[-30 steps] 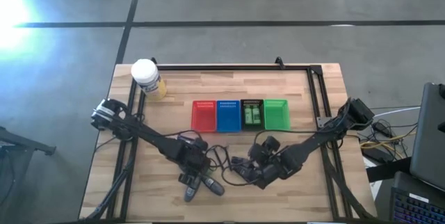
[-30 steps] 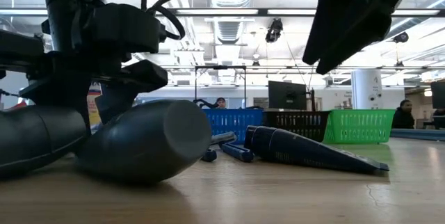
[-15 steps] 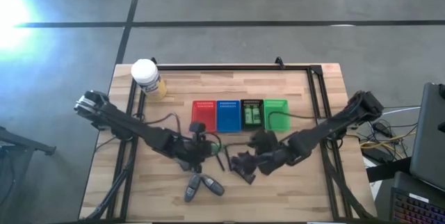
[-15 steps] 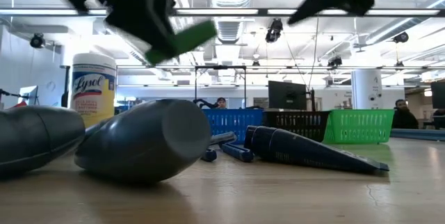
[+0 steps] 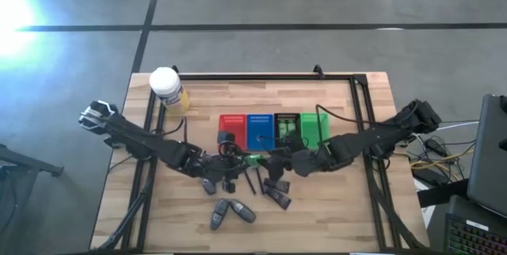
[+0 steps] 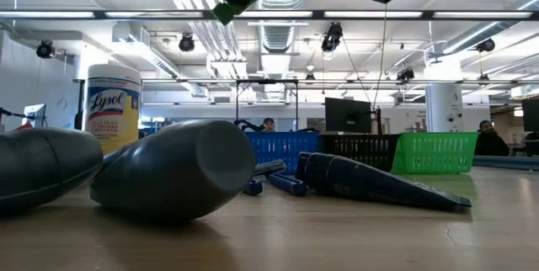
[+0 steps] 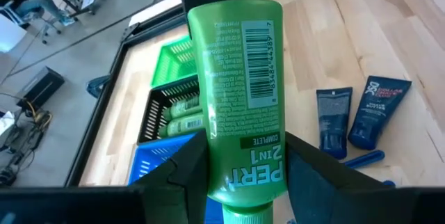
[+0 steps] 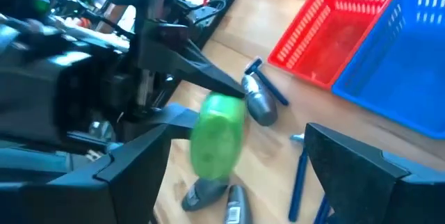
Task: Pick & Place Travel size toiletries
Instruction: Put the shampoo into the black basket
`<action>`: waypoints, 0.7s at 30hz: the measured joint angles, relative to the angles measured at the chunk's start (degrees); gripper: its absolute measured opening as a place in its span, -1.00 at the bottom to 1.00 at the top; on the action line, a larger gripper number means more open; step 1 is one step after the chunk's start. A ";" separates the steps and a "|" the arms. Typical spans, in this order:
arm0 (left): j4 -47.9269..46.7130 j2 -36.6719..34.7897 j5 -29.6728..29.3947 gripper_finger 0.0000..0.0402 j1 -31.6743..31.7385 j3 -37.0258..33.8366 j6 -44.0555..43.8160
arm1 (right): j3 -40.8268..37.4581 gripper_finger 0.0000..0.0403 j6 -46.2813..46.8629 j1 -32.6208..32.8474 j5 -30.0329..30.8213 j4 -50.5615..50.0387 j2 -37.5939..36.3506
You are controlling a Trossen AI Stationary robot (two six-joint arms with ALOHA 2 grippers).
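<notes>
- "PERT 2 IN 1" and "COMPLETE" on the green tube point(image 7: 240, 92), between the two grippers.
- "Lysol" on the yellow jar point(image 6: 114, 103).

**Count of items on the wooden table**

Four small plastic mesh baskets stand in a row: one red basket point(image 5: 231, 131), one blue basket point(image 5: 259, 131), one black basket point(image 5: 286, 118) and one green basket point(image 5: 315, 131). One white-capped yellow wipes jar point(image 5: 165, 87) stands apart. One green squeeze tube point(image 7: 240, 88) is held up, and at least two more green tubes point(image 7: 180, 116) lie in the black basket. Two dark blue rectangular packets point(image 7: 352, 116) and three grey oval tubes point(image 5: 230, 211) are countable; the thin razors cannot be counted.
</notes>
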 joint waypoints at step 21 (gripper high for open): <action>0.93 2.70 0.48 -0.25 0.67 1.42 1.97 | 0.65 0.27 4.94 -2.15 -6.91 0.67 2.94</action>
